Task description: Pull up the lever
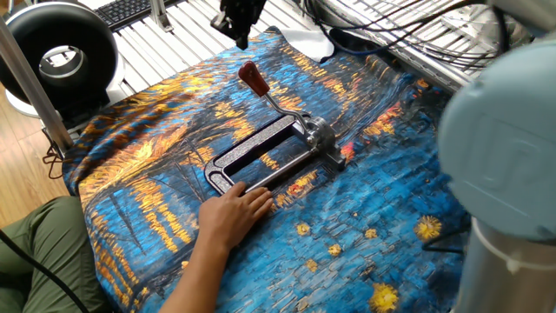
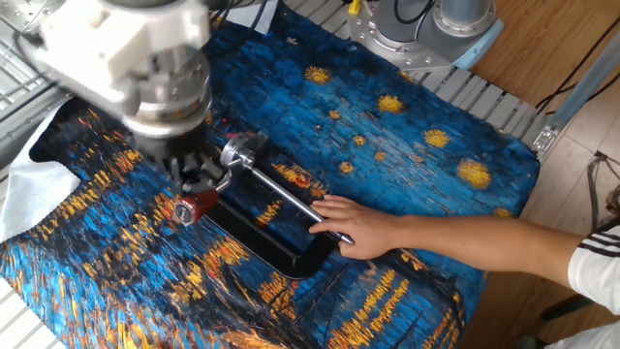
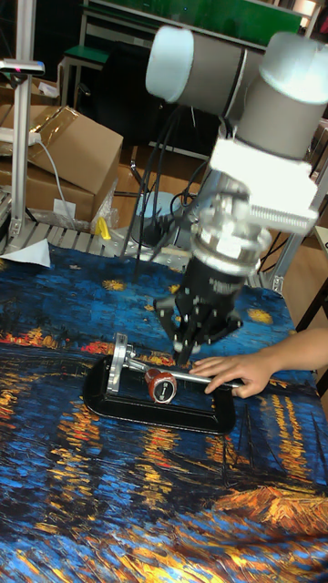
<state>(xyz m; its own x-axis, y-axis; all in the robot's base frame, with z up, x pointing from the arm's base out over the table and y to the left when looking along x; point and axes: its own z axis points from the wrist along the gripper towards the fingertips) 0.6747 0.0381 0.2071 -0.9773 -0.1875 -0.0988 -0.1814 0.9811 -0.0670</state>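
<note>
Robotics lab: aluminium framing point(image 1: 452, 65), cables point(image 1: 408, 35)

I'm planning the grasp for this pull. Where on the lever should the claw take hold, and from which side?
Probably the dark red knob tipping the lever: it is the raised free end, farthest from the hinge on the black frame. Come down from above, where the claw hovers, clear of the person's hand at the frame's far end.

Two fixed cameras overlook the clamp frame point(image 1: 261, 152) from different sides; the tall one faces it low.
</note>
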